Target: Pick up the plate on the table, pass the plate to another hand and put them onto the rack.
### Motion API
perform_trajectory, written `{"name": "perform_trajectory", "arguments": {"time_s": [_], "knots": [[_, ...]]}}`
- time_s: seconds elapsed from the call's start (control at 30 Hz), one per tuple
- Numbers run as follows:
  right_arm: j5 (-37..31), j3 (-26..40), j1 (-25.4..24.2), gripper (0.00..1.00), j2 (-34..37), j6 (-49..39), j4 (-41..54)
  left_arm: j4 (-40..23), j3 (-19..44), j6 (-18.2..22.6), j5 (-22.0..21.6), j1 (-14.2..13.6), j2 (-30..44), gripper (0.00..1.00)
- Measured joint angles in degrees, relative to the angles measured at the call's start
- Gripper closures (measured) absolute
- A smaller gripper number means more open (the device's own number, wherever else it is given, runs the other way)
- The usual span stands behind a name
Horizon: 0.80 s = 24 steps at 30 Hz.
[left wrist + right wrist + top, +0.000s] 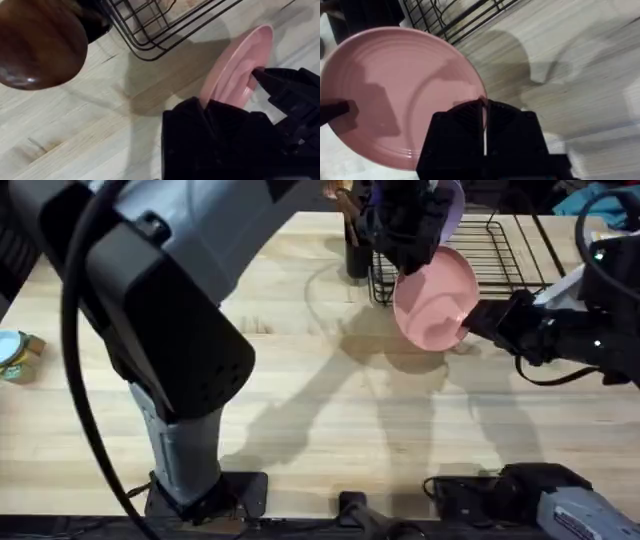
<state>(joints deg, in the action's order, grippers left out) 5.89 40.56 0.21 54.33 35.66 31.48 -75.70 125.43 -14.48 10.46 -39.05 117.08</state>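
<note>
The salmon-pink plate (pixel 435 300) hangs tilted above the table (pixel 300 410), just in front of the black wire rack (pixel 505 250). My left gripper (pixel 412 258) comes across from the left and is shut on the plate's far rim (pixel 235 65). From the right, my right gripper (pixel 470 322) is shut on the plate's near right rim, and the right wrist view shows that rim pinched between its fingers (pixel 484 106). In that same view the plate's face (pixel 395 95) is in full sight, with a left fingertip (pixel 335 111) on its opposite edge.
A lavender plate (pixel 452 205) stands in the rack. A black utensil holder (pixel 357 250) with wooden utensils (pixel 35 45) sits left of the rack's corner (pixel 150 35). A small can (pixel 15 352) lies at the table's left edge.
</note>
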Motion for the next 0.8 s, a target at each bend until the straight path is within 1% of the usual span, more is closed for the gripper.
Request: {"name": "perform_trajectory", "arguments": {"time_s": [0.13,0.2,0.23,0.3,0.33,0.47,0.53,0.63,0.67,0.73,0.8], "knots": [[0.2,0.0,0.0,0.969,-1.6,-1.6,0.4,0.0,0.0,0.0,0.0,0.0,0.0,0.846],[0.2,0.0,0.0,0.969,-3.1,-2.9,0.4,0.0,0.0,0.1,0.1,0.0,0.0,0.772],[0.2,0.0,0.0,0.97,-8.1,-5.0,0.4,0.0,0.0,0.2,0.2,0.0,0.0,0.528],[0.2,0.0,0.0,0.969,-9.8,-5.8,0.5,0.0,0.0,0.2,0.3,0.0,0.0,0.477],[0.2,0.0,0.0,0.969,-12.0,-6.6,0.5,0.0,0.0,0.2,0.3,0.0,0.0,0.341],[0.1,0.0,0.0,0.97,-13.7,-7.5,0.9,0.0,0.0,0.2,0.3,0.0,0.0,0.164],[0.1,0.0,0.0,0.97,-14.2,-7.9,0.8,0.0,0.0,0.2,0.3,0.0,0.0,0.134],[0.1,0.0,0.0,0.97,-14.5,-8.7,0.9,0.0,0.0,0.2,0.3,0.0,0.0,0.118],[0.1,0.0,0.0,0.97,-14.5,-9.0,0.9,0.0,0.0,0.2,0.2,0.0,0.0,0.099],[0.1,0.0,0.0,0.97,-14.4,-9.3,0.9,0.0,0.0,0.2,-0.4,0.0,-0.2,0.022],[0.1,0.0,0.0,0.97,-14.5,-9.7,0.9,0.0,0.0,0.2,-1.6,0.0,-0.6,0.008]]}}
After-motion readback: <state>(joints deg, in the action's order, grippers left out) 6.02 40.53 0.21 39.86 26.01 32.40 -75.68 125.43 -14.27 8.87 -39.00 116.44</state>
